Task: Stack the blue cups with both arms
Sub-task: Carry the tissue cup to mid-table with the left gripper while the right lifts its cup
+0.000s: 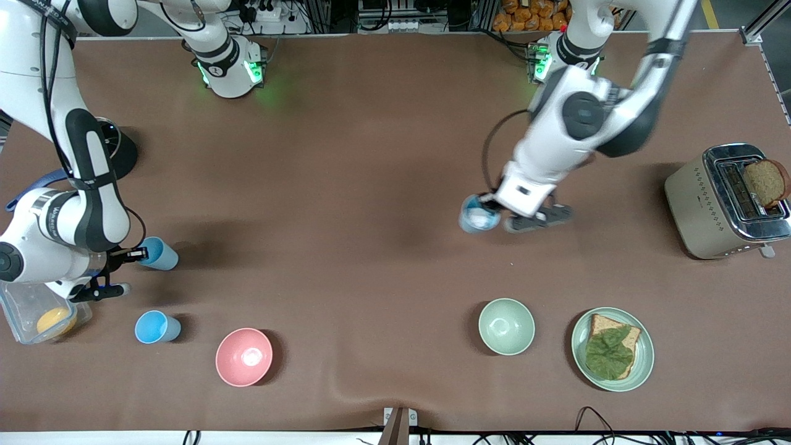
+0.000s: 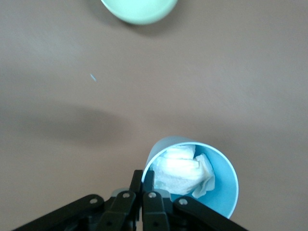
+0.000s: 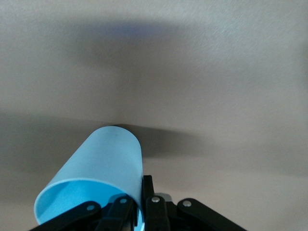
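Observation:
There are three light-blue cups. My left gripper (image 1: 492, 206) is shut on the rim of one cup (image 1: 477, 215) near the table's middle. In the left wrist view, one finger (image 2: 136, 179) of the gripper (image 2: 144, 177) is outside the cup's wall (image 2: 219, 190) and the other inside. White crumpled paper (image 2: 183, 171) lies in this cup. My right gripper (image 1: 137, 253) is shut on the rim of a tilted, empty cup (image 1: 160, 254) at the right arm's end; this cup also shows in the right wrist view (image 3: 98, 175), pinched by the gripper (image 3: 142, 187). The third cup (image 1: 157, 327) stands alone, nearer the camera.
A pink bowl (image 1: 244, 357) and a pale green bowl (image 1: 506, 326) sit near the front edge. A green plate (image 1: 642, 364) holds bread and lettuce. A toaster (image 1: 704, 204) with toast stands at the table's right edge. A clear container (image 1: 25, 309) lies under the right arm.

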Motion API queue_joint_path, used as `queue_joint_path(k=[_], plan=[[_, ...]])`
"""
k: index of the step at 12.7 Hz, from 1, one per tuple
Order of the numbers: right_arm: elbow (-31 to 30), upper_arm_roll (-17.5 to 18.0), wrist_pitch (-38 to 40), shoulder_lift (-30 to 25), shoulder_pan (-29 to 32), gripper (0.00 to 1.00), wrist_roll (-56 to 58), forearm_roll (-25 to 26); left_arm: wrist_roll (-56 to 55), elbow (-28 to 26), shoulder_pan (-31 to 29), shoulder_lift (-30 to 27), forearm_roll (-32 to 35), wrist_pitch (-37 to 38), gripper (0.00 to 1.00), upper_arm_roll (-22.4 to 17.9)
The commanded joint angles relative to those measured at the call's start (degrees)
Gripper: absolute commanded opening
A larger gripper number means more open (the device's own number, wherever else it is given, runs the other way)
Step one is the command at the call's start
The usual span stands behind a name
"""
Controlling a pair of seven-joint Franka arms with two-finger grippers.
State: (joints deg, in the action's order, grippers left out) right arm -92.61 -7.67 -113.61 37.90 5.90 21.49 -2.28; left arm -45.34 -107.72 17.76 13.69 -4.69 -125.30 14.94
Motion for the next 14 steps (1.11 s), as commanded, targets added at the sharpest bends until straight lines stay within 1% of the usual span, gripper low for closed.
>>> queue_joint_path(k=[1, 3, 4, 5, 6, 8, 10, 12, 14], plan=[[0.06, 0.02, 2.16, -1.16, 0.08, 0.00, 0.83, -1.50, -10.61, 4.88, 6.21, 4.84, -0.23, 0.76, 0.00, -0.43], [-0.03, 0.02, 2.51, -1.51, 0.08, 0.00, 0.83, -1.76, -18.52, 5.32, 11.57, 7.13, 1.69, -0.73, 0.00, -0.70], [0.06, 0.11, 3.30, -1.51, -0.01, 0.00, 0.75, -1.93, -22.30, 5.32, 12.99, 8.19, 3.79, -2.30, 0.00, -0.61], [0.41, 0.02, 4.09, -1.86, -0.01, 0.00, 0.57, -3.15, -26.08, 5.32, 14.22, 9.59, 5.73, -4.32, 0.00, -0.52], [1.02, 0.11, 6.10, -2.21, -0.18, 0.00, 0.13, -3.95, -29.08, 5.32, 15.97, 11.26, 7.05, -5.91, 0.00, -0.52], [4.61, 0.02, 12.76, -2.65, -1.76, 0.00, -2.49, -5.62, -34.09, 5.67, 18.97, 14.60, 8.99, -8.81, 0.00, -0.61], [6.38, 0.02, 15.69, -2.74, -2.64, 0.00, -5.92, -5.98, -37.88, 8.82, 20.55, 18.11, 10.57, -10.23, 0.00, -0.61], [6.48, 0.11, 16.40, -3.96, -3.35, 0.00, -8.12, -5.98, -41.57, 11.64, 22.92, 21.19, 14.25, -10.23, 0.00, -0.96], [7.52, 0.63, 18.76, -5.63, -5.36, 0.00, -11.10, -6.68, -44.82, 13.40, 23.98, 23.65, 17.51, -10.23, 0.00, -0.87]])
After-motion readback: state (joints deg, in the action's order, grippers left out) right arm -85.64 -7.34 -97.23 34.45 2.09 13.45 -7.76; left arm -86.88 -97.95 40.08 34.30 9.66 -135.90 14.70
